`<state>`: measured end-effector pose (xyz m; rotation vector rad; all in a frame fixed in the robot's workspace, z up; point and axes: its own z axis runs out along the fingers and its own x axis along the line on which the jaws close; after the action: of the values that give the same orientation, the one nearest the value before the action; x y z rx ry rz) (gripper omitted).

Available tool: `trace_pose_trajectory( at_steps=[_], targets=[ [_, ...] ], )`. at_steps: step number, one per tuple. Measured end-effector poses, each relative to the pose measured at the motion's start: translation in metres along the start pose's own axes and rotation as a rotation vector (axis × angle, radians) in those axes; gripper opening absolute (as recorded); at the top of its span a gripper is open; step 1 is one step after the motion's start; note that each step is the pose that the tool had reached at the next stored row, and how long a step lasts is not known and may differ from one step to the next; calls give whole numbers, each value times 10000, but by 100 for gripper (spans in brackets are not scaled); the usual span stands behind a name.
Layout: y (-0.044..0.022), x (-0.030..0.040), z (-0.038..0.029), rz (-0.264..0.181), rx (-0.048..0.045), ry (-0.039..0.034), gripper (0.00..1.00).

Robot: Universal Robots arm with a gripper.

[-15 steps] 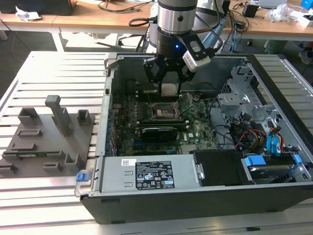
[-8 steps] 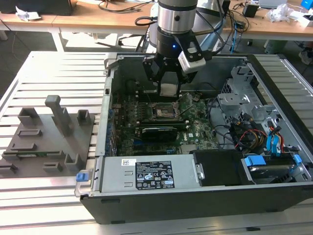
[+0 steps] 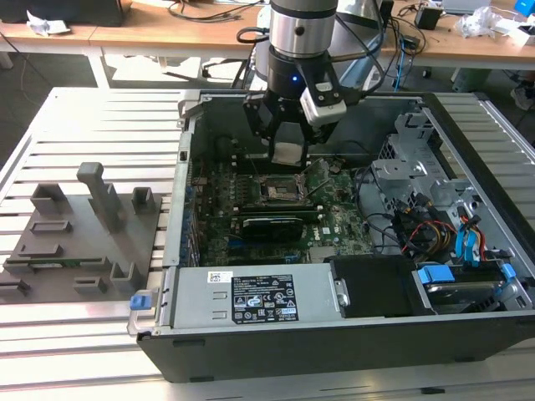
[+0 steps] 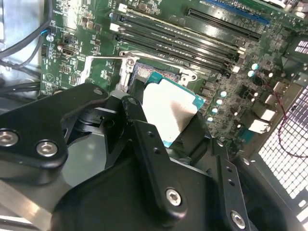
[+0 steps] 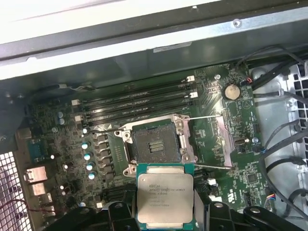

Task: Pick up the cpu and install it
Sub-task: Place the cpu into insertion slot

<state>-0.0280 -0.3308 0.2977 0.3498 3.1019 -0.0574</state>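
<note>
My gripper [image 3: 287, 152] is shut on the cpu [image 3: 287, 153], a flat square chip with a shiny metal top. It hangs over the motherboard inside the open computer case [image 3: 251, 334]. In the first wrist view the cpu [image 5: 165, 196] sits between the black fingers [image 5: 115, 214], just short of the open black socket [image 5: 155, 144] with its metal bracket swung aside. The second wrist view shows the cpu [image 4: 168, 108] tilted in the fingers [image 4: 144, 139], above the socket [image 4: 147, 72].
Memory slots [image 5: 139, 103] run beside the socket. Drive cage and coloured cables [image 3: 443, 225] fill the case on the exterior view's right. A grey fixture tray with upright pegs [image 3: 84, 225] stands on the slatted table at the exterior view's left. The power supply [image 3: 259, 301] lines the near wall.
</note>
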Motion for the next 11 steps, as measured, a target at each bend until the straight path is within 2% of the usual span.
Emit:
trace_pose_trajectory(
  at_steps=[6, 11],
  targets=[
    [0, 0, 0, 546, 13, 18, 55],
    [0, 0, 0, 1282, 30, 44, 55]
  ],
)
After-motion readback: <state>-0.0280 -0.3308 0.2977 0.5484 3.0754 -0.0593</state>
